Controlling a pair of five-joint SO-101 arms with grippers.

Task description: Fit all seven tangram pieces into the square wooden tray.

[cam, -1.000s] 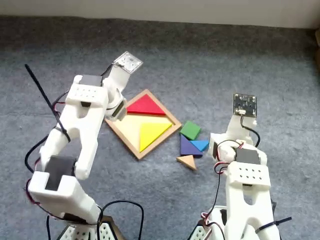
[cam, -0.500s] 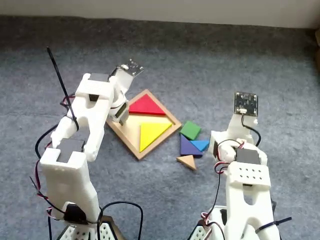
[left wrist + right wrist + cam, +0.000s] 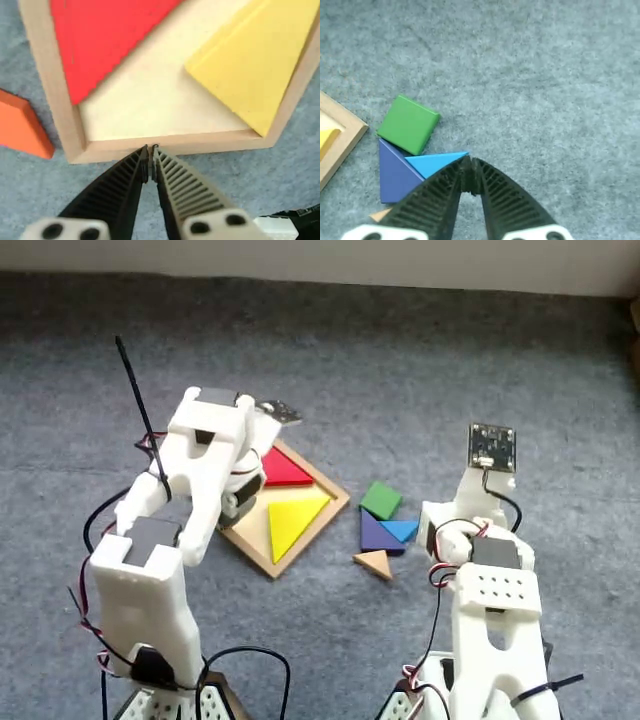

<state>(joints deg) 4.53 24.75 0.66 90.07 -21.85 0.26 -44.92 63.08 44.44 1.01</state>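
Slippage of the wooden tray (image 3: 312,540), left of centre in the high view with a red triangle (image 3: 283,468) and a yellow triangle (image 3: 290,520) seated, could be caused if its rim is nudged by the left tool (image 3: 150,148) (almost closed, nothing held), and both pieces might be jolted loose.

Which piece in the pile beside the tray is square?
The green one. The light blue, dark blue and tan pieces next to it are triangles.
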